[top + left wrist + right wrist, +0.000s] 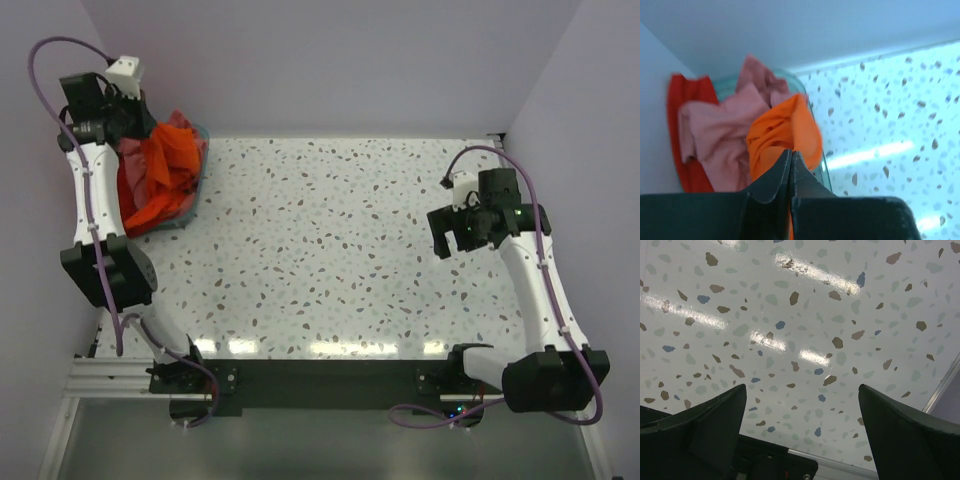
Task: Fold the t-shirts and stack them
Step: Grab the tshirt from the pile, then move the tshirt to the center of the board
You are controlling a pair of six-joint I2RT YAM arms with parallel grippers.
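Left gripper (791, 152): jaws pressed together, with a strip of orange cloth showing between the fingers. It grips the orange t-shirt (785, 130) at a raised fold. In the top view this gripper (140, 125) sits over the heap at the far left corner of the table (350, 250).

Around the grip point: the orange t-shirt (165, 165) lies on top. The pink t-shirt (715, 135) is bunched against its left side and touches it. The red t-shirt (682, 100) is beyond the pink one, hanging at the outer edge of the heap next to the left wall (40, 250). All three are crumpled and unfolded inside a translucent teal bin (200, 150). The bin rim (822, 165) shows just to the right of the orange cloth.

Clearance, left side: tight. The bin is lodged in the corner between the left wall and the back wall (330, 60), and the left arm reaches along the left wall to get to it.

Right gripper (452, 235): jaws spread wide, holding nothing, above the table near the right wall (590, 130) and well apart from the bin. In the wrist view speckled tabletop (790, 315) shows between its fingers (802, 387).

Clearance, centre: bare speckled surface runs from the bin across to the right gripper, and from the back wall to the near edge.

Count: three t-shirts, one of each colour; one bin; two grippers.
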